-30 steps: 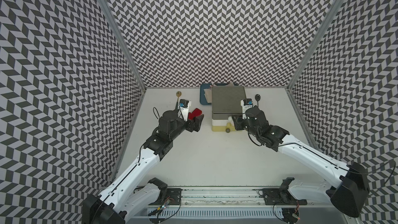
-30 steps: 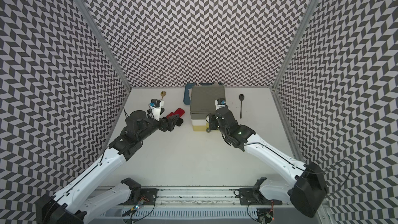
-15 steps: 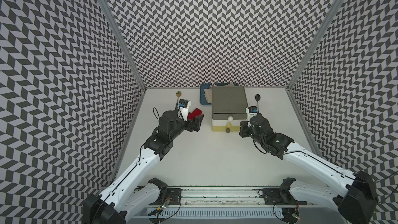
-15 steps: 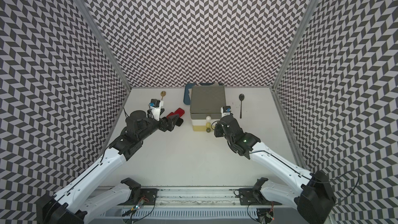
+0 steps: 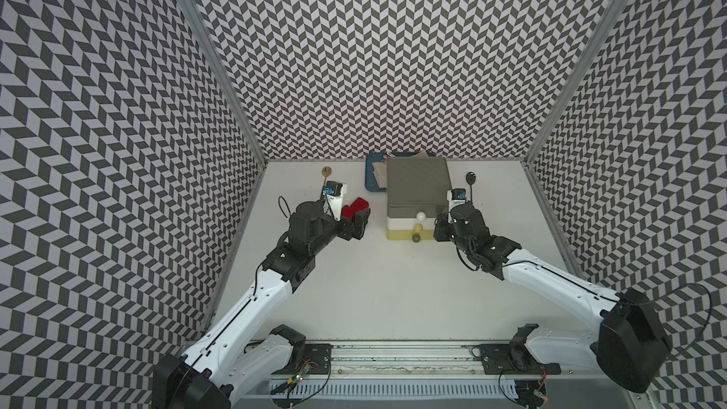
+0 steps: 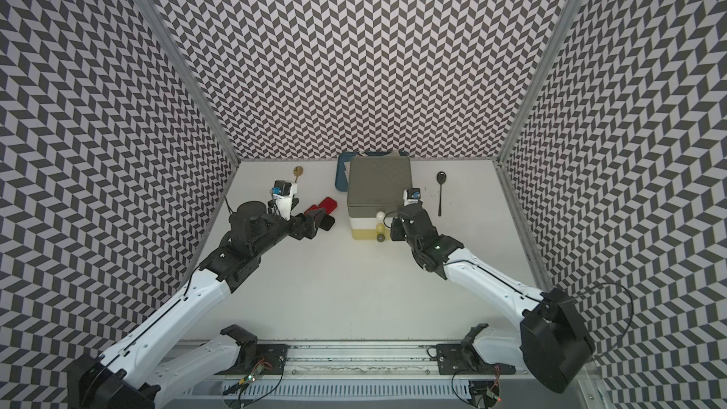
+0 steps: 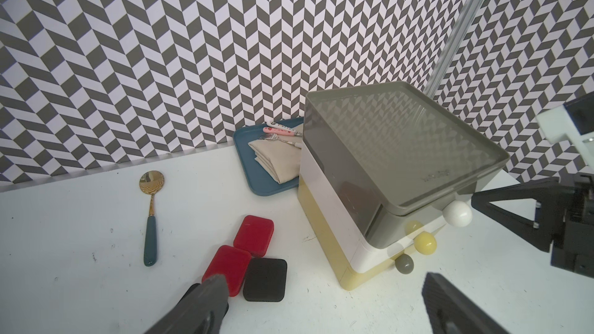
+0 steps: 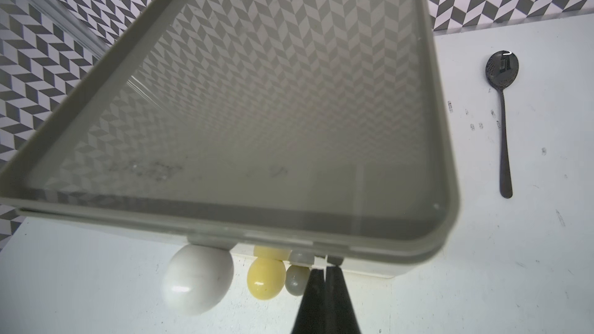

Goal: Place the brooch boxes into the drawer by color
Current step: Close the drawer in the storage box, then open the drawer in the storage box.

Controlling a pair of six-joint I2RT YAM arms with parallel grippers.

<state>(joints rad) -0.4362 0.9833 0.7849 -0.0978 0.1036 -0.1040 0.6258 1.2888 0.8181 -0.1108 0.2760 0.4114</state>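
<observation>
L gripper (image 7: 319, 284) jaws wide apart, empty; R gripper (image 8: 322, 273) closed on nothing, beside grey knob (image 8: 297, 279).
Near red box (image 7: 226, 273) abuts black box (image 7: 265, 279), 2nd red box (image 7: 254, 234) behind, toward table's far edge, left of drawer chest (image 7: 401, 142). Tip: straddle one red box w/o nudging black; pull a tier out first.

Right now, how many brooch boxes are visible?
4, clustered on the table left of the drawer: far red box, near red box, black box beside it, 2nd black box partly behind the L finger. Others may be hidden.
</observation>
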